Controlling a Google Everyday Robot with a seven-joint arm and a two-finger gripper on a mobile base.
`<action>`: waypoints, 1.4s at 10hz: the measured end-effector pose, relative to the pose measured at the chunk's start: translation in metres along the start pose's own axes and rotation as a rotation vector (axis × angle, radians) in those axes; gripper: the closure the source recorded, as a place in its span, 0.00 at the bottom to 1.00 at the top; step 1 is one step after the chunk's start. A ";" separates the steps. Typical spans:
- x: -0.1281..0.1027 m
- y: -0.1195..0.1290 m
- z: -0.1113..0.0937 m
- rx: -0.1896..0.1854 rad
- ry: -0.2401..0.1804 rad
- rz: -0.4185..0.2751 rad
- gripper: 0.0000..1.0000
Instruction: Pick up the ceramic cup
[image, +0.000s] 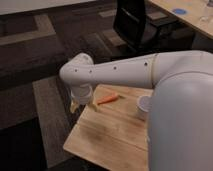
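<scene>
The ceramic cup (143, 104) is small, white and handleless. It stands upright on the right part of the wooden table (110, 135), partly hidden behind my white arm. My gripper (80, 103) hangs below the arm's wrist at the table's far left edge, well to the left of the cup and apart from it. An orange carrot (107, 99) lies on the table between the gripper and the cup.
A black office chair (135, 22) stands behind the table. A second wooden table (195, 17) with a blue object (179, 11) is at the top right. Dark patterned carpet surrounds the table. My arm covers the right side of the view.
</scene>
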 end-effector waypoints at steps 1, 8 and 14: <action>-0.002 -0.005 -0.002 -0.012 -0.005 0.002 0.35; -0.005 -0.150 -0.037 0.073 0.009 -0.021 0.35; -0.011 -0.166 -0.045 0.148 -0.022 -0.033 0.35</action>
